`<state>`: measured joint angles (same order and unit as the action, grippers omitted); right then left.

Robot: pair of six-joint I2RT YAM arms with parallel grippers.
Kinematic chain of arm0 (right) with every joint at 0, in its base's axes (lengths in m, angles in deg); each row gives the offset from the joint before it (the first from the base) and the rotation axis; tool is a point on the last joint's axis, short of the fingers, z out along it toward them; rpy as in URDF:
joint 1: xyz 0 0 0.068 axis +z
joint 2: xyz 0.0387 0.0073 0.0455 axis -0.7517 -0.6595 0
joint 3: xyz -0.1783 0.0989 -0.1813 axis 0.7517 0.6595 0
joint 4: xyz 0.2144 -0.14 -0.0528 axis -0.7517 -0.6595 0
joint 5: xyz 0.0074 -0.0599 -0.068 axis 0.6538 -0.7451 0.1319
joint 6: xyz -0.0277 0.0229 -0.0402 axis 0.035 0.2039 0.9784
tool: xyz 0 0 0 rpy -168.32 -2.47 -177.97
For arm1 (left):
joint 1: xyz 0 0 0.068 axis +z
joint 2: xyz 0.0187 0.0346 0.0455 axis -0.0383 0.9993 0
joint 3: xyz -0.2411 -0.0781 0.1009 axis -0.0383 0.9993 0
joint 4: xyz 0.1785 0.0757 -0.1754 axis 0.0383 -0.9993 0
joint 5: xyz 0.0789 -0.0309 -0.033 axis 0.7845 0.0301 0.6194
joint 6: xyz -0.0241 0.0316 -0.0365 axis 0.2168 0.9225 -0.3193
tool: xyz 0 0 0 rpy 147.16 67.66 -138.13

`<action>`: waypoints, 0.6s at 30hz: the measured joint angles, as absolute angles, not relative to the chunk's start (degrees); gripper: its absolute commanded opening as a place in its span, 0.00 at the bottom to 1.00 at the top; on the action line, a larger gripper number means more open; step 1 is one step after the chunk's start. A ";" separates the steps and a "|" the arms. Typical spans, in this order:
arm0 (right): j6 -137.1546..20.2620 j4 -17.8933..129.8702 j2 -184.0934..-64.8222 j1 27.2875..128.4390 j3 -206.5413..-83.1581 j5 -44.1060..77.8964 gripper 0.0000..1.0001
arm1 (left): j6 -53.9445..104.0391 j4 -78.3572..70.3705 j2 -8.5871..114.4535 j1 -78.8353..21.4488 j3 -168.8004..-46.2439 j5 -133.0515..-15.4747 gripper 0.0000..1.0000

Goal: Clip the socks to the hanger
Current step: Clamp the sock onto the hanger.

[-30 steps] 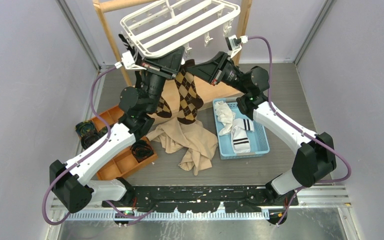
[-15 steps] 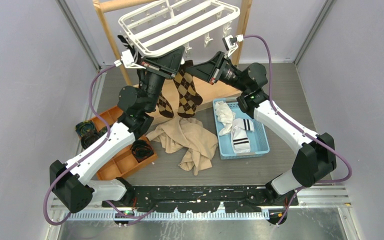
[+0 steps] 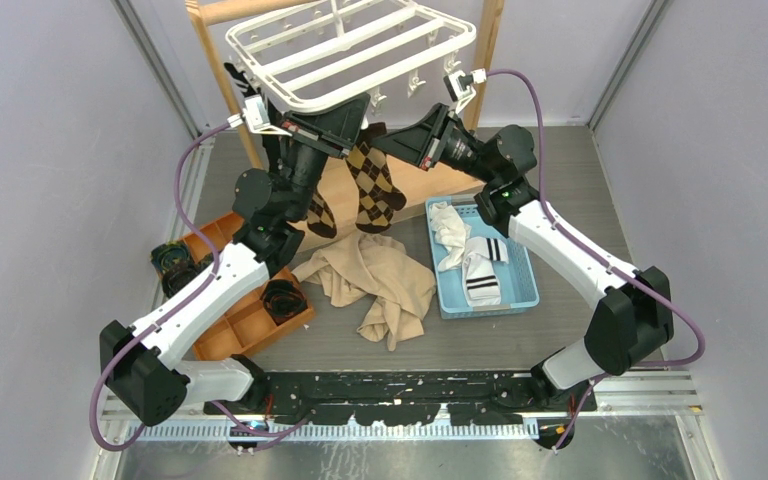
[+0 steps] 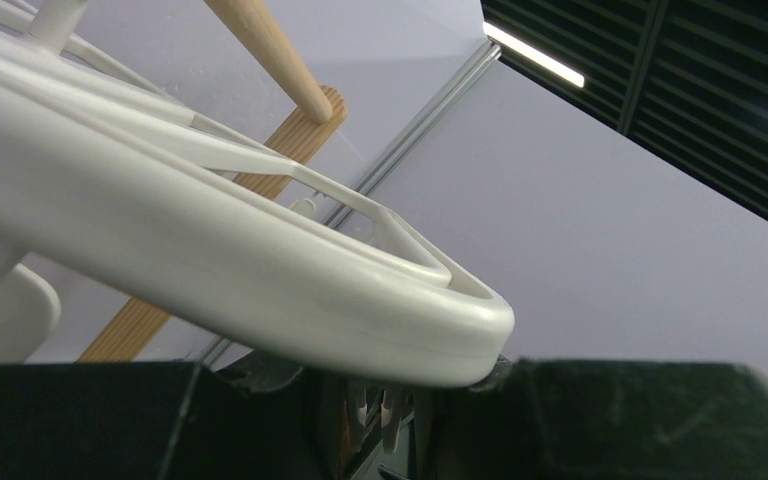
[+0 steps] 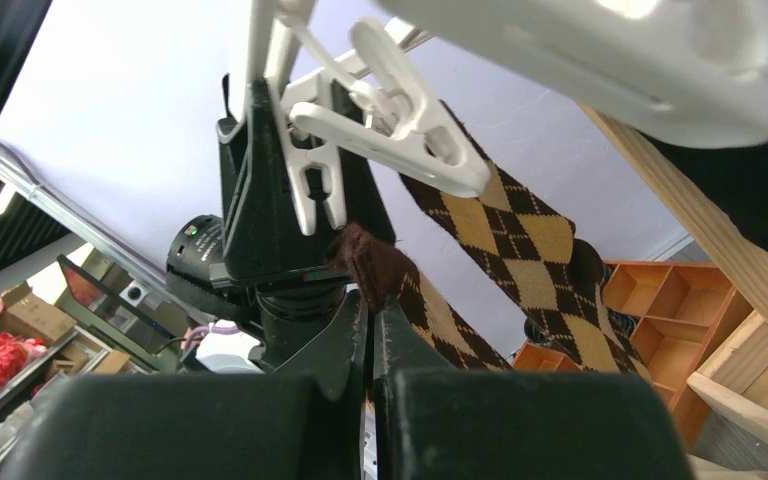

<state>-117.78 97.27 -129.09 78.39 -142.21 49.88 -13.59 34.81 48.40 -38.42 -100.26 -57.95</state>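
While the right claw [image 5: 372, 300] is clenched on the dark brown cuff of an argyle sock [image 5: 430, 310], it holds that cuff just beneath a white clip [image 5: 305, 190] that hangs from the hanger [image 5: 600, 60]. Whether cuff and clip touch I cannot tell. A second argyle sock [image 5: 530, 240] runs down to the right from behind a neighbouring clip [image 5: 400, 135]. The left claw [image 4: 380, 400] sits right under the hanger's rounded corner with its jaws partly apart. Small white prongs show in the gap, but I cannot tell whether it is pinching them. From above, both arms reach up under the hanger, which hangs tilted from a wooden stand [image 3: 222, 70] at the far end of the worktop [image 3: 560, 200]. The two argyle socks dangle between the arms. On the worktop below them lies a crumpled beige cloth [image 3: 380, 285]. Just to its right stands a blue basket [image 3: 532, 290] holding white socks [image 3: 480, 275] with black bands. To its left is an orange tray [image 3: 250, 325] with dark rolled items in and beside it.
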 measured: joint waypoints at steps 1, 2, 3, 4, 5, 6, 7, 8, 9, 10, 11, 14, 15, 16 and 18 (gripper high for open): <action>-117.80 97.25 -128.85 78.34 -142.21 50.09 0.01 | -13.48 34.81 48.40 -38.31 -100.26 -58.23 0.00; -117.83 97.27 -128.61 78.30 -142.18 50.33 0.01 | -13.41 34.81 48.42 -38.27 -100.26 -58.56 0.00; -117.85 97.29 -128.24 78.23 -142.18 50.62 0.01 | -13.37 34.81 48.44 -38.22 -100.26 -58.78 0.00; -117.93 97.45 -127.93 78.23 -142.18 50.88 0.01 | -13.31 34.81 48.44 -38.18 -100.26 -58.97 0.00; -117.98 97.66 -127.52 78.23 -142.21 51.08 0.01 | -13.24 34.81 48.46 -38.18 -100.26 -59.22 0.00; -117.98 97.86 -127.23 78.23 -142.18 51.30 0.01 | -13.17 34.81 48.49 -38.16 -100.26 -59.30 0.00; -118.00 98.14 -126.84 78.23 -142.18 51.51 0.01 | -13.02 34.81 48.51 -38.16 -100.26 -59.59 0.00; -118.02 98.39 -126.55 78.23 -142.21 51.62 0.01 | -12.89 34.81 48.55 -38.16 -100.26 -59.72 0.00; -118.02 98.67 -126.31 78.23 -142.18 51.78 0.01 | -12.85 34.79 48.55 -38.16 -100.26 -59.89 0.00; -118.04 98.89 -126.23 78.23 -142.18 51.82 0.01 | -12.82 34.81 48.59 -38.16 -100.26 -60.11 0.00; -118.07 99.11 -126.20 78.23 -142.18 51.82 0.01 | -12.82 34.81 48.59 -38.16 -100.26 -60.18 0.00; -118.24 99.08 -126.23 78.17 -142.21 51.82 0.01 | -12.76 34.81 48.59 -38.16 -100.26 -60.57 0.00; -118.26 99.08 -126.23 78.14 -142.21 51.82 0.01 | -12.74 34.81 48.59 -38.12 -100.26 -60.70 0.00; -118.31 99.08 -126.23 78.12 -142.18 51.82 0.01 | -12.72 34.81 48.59 -38.12 -100.26 -60.72 0.00; -118.37 98.98 -126.23 78.08 -142.18 51.82 0.01 | -12.69 34.81 48.59 -38.09 -100.26 -60.77 0.00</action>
